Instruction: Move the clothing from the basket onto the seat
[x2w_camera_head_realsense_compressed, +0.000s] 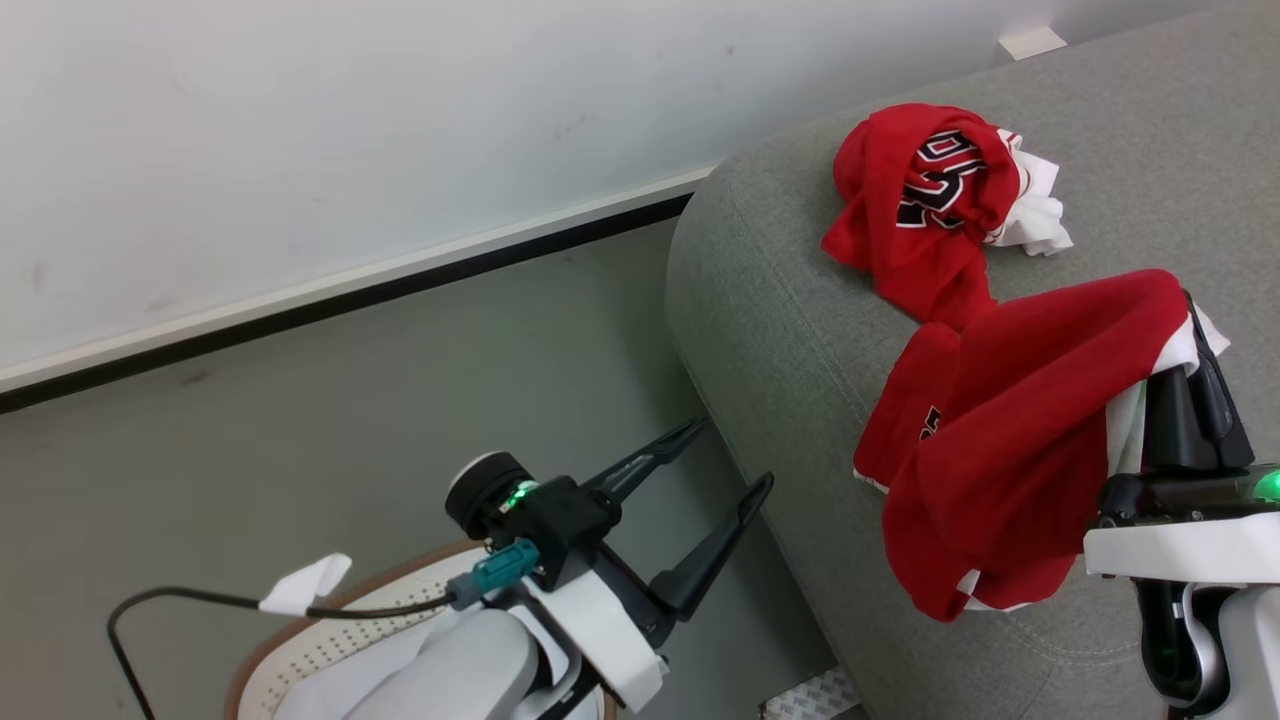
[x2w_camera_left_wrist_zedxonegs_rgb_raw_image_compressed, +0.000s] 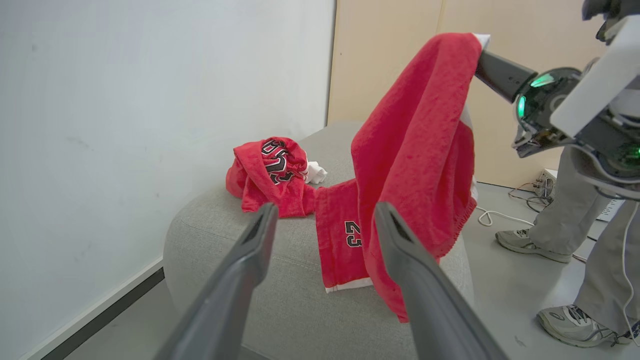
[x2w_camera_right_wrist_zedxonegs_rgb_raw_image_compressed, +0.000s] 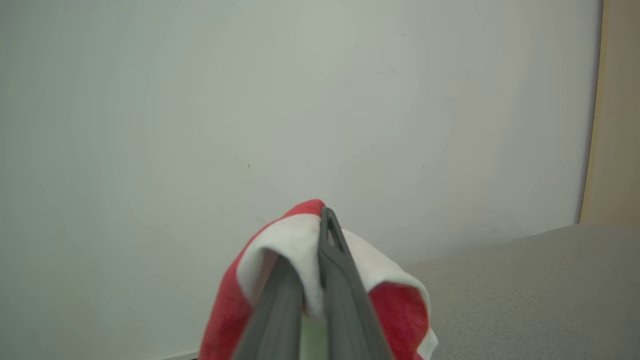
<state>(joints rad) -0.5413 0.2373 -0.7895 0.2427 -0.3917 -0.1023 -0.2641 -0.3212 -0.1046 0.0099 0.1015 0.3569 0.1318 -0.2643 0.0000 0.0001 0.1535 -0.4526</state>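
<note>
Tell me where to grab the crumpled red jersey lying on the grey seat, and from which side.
Probably the raised red hump at the top of the crumpled jersey, coming straight down from above. It lies bunched on the seat with its edges flat, so the open left gripper could straddle that fold.

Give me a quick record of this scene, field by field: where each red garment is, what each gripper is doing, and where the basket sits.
left gripper: open, empty, fingers pointing toward the seat
right gripper: shut on the white band of the held garment
held garment: hangs from the right gripper, lower part draped on the seat
other garment: crumpled on the seat, released
basket: on the floor beside the seat, inside hidden by the left arm
person: legs and shoes, standing beyond the seat
</note>
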